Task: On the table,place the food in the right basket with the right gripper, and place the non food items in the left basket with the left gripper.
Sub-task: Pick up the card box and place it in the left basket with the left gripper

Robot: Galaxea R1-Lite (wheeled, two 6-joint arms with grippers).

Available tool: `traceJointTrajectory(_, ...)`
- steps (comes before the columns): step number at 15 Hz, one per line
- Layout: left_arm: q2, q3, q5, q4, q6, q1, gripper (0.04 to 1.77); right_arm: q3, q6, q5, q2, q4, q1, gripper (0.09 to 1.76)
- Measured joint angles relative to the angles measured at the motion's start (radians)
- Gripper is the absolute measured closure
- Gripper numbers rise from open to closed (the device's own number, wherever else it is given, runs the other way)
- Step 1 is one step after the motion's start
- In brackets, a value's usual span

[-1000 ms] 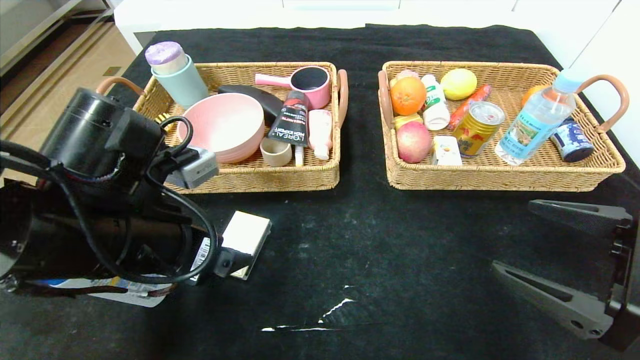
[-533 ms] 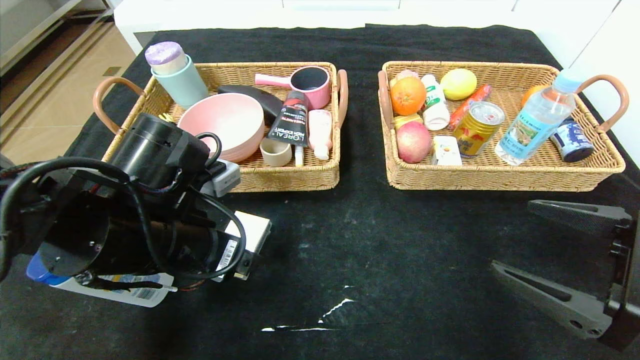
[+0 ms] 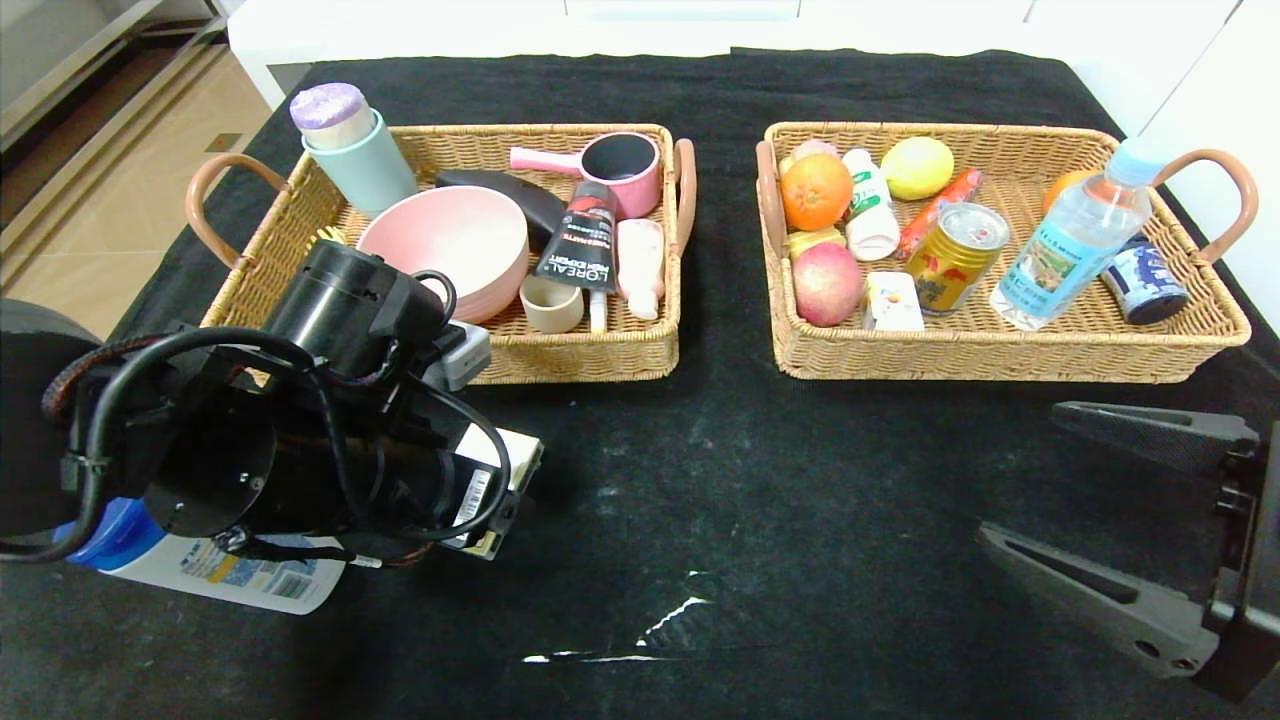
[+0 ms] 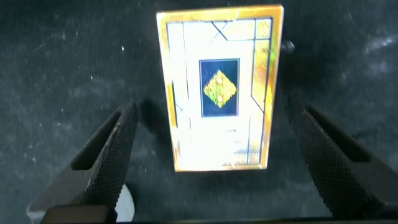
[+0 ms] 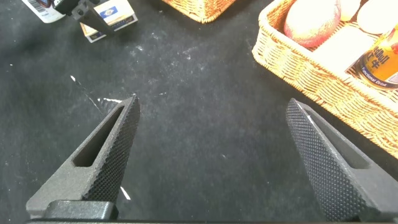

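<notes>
Cream box [image 4: 219, 87], lengthwise between open left pincer [image 4: 221, 163]

Light is bright and even from above, and the black cloth on the desk [image 3: 760, 470] soaks most of it up. Soft, short shadows sit just in front of both baskets and beneath the left arm. A few thin white streaks of glare gleam on the cloth near the front edge. In the left wrist view the cream box [image 4: 220, 88] is overexposed and slightly blurred, its print washed out. The near claw fingers look soft in both wrist views.
</notes>
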Motion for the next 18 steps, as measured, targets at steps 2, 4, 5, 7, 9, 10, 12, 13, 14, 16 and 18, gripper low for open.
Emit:
traceJointTrajectory(2, 0.005, 0.018, -0.001, -0.045, 0.001, 0.009, 0.1, 0.0, 0.001, 0.0, 0.0, 0.0, -0.003, 0.14)
traceJointTrajectory(4, 0.009, 0.029, -0.003, -0.069, 0.001, 0.012, 0.1, -0.002, 0.0, 0.001, 0.0, -0.001, -0.013, 0.14)
traceJointTrajectory(5, 0.011, 0.031, -0.003, -0.069, 0.001, 0.013, 0.1, -0.002, 0.0, 0.001, 0.0, -0.001, -0.016, 0.14)
traceJointTrajectory(7, 0.013, 0.034, -0.003, -0.069, 0.001, 0.013, 0.09, -0.003, 0.0, 0.001, 0.0, -0.001, -0.019, 0.14)
traceJointTrajectory(9, 0.015, 0.037, -0.004, -0.071, 0.001, 0.011, 0.43, -0.003, 0.0, 0.001, 0.0, -0.001, -0.02, 0.14)
traceJointTrajectory(10, 0.016, 0.038, -0.004, -0.07, 0.001, 0.012, 0.57, -0.003, -0.001, 0.002, 0.0, -0.001, -0.02, 0.14)
traceJointTrajectory(12, 0.018, 0.039, -0.004, -0.071, 0.001, 0.013, 0.74, -0.002, 0.0, 0.002, 0.001, -0.001, -0.02, 0.14)
traceJointTrajectory(13, 0.019, 0.039, -0.004, -0.071, 0.001, 0.013, 0.76, -0.001, 0.0, 0.002, 0.001, -0.001, -0.02, 0.14)
traceJointTrajectory(14, 0.019, 0.039, -0.003, -0.071, 0.001, 0.013, 0.77, -0.001, 0.0, 0.002, 0.001, -0.001, -0.02, 0.14)
traceJointTrajectory(16, 0.02, 0.039, -0.004, -0.071, 0.0, 0.013, 0.77, 0.0, 0.0, 0.001, 0.002, -0.001, -0.019, 0.14)
traceJointTrajectory(18, 0.021, 0.039, -0.004, -0.07, 0.0, 0.013, 0.77, 0.0, 0.0, 0.001, 0.002, -0.001, -0.019, 0.14)
